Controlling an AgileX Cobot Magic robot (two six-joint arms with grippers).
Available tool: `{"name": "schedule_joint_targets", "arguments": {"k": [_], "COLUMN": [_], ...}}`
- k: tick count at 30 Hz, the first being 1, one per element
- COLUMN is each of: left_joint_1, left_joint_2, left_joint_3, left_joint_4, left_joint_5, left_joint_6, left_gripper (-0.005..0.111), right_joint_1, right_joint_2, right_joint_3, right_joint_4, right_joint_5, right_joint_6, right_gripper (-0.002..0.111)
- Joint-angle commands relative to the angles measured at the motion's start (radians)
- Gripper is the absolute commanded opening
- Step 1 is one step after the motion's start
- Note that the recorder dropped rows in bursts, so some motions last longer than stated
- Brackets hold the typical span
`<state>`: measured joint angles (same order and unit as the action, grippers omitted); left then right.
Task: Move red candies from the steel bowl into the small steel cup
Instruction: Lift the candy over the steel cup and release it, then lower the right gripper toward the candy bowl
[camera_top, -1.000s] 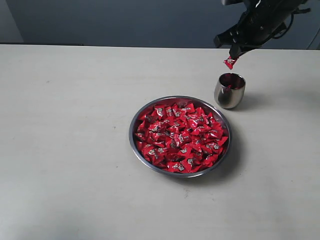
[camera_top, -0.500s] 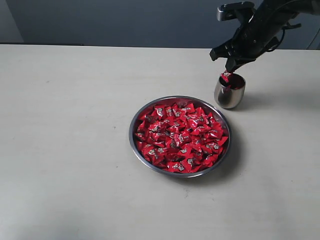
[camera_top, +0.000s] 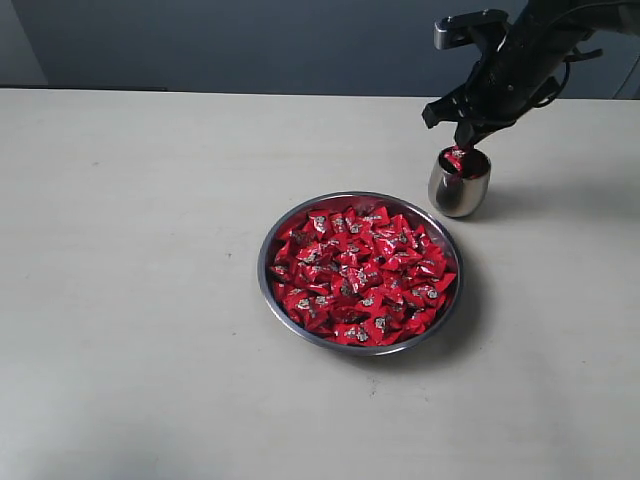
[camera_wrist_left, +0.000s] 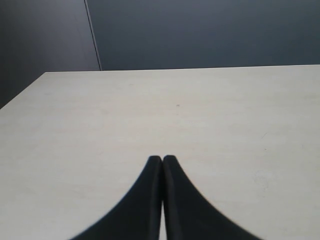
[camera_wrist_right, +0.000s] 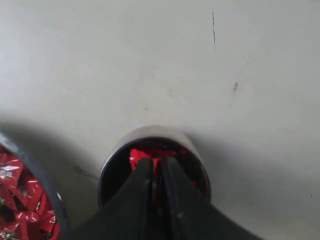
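The steel bowl (camera_top: 265, 262) sits mid-table, heaped with red candies (camera_top: 360, 275). Behind it to the right stands the small steel cup (camera_top: 458, 190), with red showing inside. My right gripper (camera_top: 466, 140) hangs right over the cup's mouth, and a red candy (camera_top: 455, 158) dangles at its tips just inside the rim. The right wrist view shows the fingertips (camera_wrist_right: 156, 161) barely parted inside the cup (camera_wrist_right: 150, 131), with that candy (camera_wrist_right: 140, 154) still pinched between them. Over bare table, my left gripper (camera_wrist_left: 162, 158) is shut and empty.
The bowl's rim (camera_wrist_right: 42, 182) lies close beside the cup in the right wrist view. The pale tabletop (camera_top: 130, 250) stretches wide to the left and front. A dark wall (camera_top: 250, 40) runs behind the table's far edge.
My right gripper has come down with the candy, from well above the cup to its mouth. Its fingertips now stand very slightly apart. The left gripper shows no change.
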<state>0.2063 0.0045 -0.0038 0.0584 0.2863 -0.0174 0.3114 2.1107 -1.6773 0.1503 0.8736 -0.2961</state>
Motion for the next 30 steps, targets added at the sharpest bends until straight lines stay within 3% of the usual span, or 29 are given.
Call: {"name": "schedule_joint_targets", "arguments": {"k": [1,4,15,24,30], "left_joint_1": [-0.01,-0.01,-0.01,-0.01,-0.01], "left_joint_2": [-0.004,-0.004,-0.004,-0.004,-0.004], "left_joint_3": [0.004,0.004,0.004,0.004,0.004], "left_joint_4": [0.006,0.006,0.006,0.006,0.006], "left_joint_5": [-0.002,-0.002,-0.002,-0.002,-0.002], "left_joint_6": [-0.003,-0.003,-0.003,-0.003,-0.003], "left_gripper": [0.0,0.0,0.0,0.0,0.0], "right_joint_1": [-0.004,-0.004,-0.002,0.0,0.046], "right_joint_2": [-0.001,-0.001,-0.016,-0.095,-0.097], "right_joint_3": [-0.003,-0.003,-0.003,-0.003,-0.001], "right_joint_4": [-0.009,-0.002,0.137,0.41,0.399], "right_joint_5": [0.005,0.011,0.065,0.211,0.295], "right_joint_6": [0.004,0.007,-0.002,-0.138,-0.14], "right_gripper": [0.026,0.037,0.037,0.037,0.037]}}
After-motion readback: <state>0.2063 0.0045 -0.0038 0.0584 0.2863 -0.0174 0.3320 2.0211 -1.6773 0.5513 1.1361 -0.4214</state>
